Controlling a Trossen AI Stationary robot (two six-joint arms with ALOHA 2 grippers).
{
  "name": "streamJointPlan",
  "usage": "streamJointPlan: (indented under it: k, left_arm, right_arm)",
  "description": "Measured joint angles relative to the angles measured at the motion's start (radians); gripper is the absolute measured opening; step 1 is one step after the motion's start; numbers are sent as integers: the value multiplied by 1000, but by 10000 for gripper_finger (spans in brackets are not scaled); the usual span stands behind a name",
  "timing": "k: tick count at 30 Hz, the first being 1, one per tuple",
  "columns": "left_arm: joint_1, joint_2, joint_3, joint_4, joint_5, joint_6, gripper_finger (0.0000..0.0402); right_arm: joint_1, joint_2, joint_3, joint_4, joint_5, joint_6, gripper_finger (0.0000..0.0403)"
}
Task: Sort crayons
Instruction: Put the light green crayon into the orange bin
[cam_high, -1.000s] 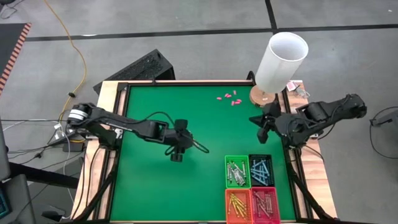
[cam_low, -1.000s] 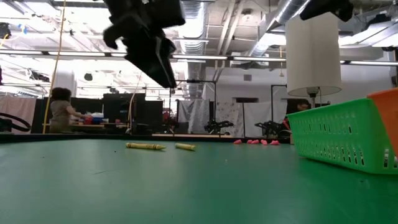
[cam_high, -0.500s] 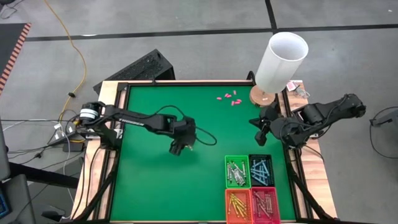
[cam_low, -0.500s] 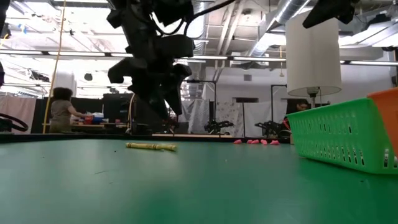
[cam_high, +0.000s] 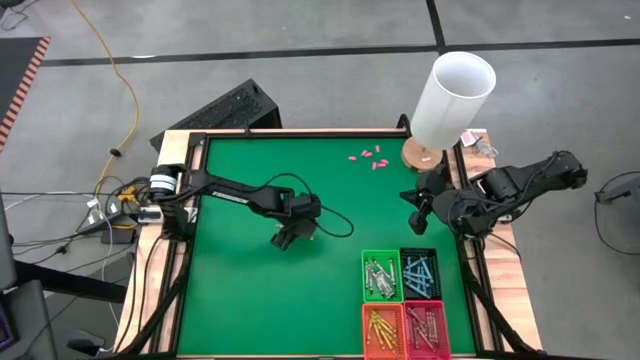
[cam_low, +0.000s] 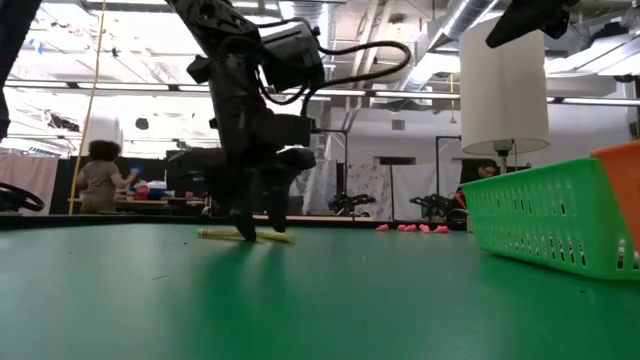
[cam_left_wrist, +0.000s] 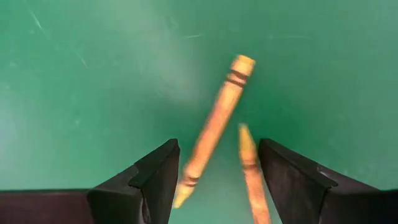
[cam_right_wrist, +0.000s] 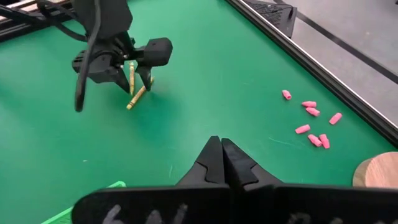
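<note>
- High view: the left gripper (cam_high: 289, 237) hangs low over the middle of the green table (cam_high: 250, 290). The right gripper (cam_high: 418, 205) waits by the right edge. At the near right, four bins hold sorted crayons: green bin (cam_high: 380, 275) greyish ones, dark bin (cam_high: 419, 273) light blue, orange bin (cam_high: 383, 329) yellow-orange, red bin (cam_high: 427, 328) brownish-red.
- Low view: the left gripper stands down on a yellow crayon (cam_low: 235, 235) lying flat.
- Left wrist view: jaws spread, straddling two yellow-orange crayons (cam_left_wrist: 214, 127) that lie apart at an angle. They look light, stiff, smooth and apt to roll or snap; a pinch across one's paper-wrapped middle seems best, though taking both is a risk.
- Right wrist view: the right jaws are pressed together, empty; pink stubs (cam_right_wrist: 311, 123) lie far right.
</note>
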Motion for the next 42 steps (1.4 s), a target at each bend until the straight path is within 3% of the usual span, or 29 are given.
streamJointPlan:
  k: [11, 24, 31, 42]
  left_arm:
    - [2, 30, 2, 44, -4, 56, 203]
    - [2, 33, 0, 41, 47, 52, 65]
    - [-2, 34, 0, 68, 44, -41, 25]
    - [-34, 29, 42, 136, 10, -328, 18]
  right_arm:
    - [0, 0, 0, -8, 7, 0, 0]
    - [0, 0, 0, -7, 8, 0, 0]
    - [0, 0, 0, -7, 8, -3, 0]
    - [0, 0, 0, -9, 8, -3, 0]
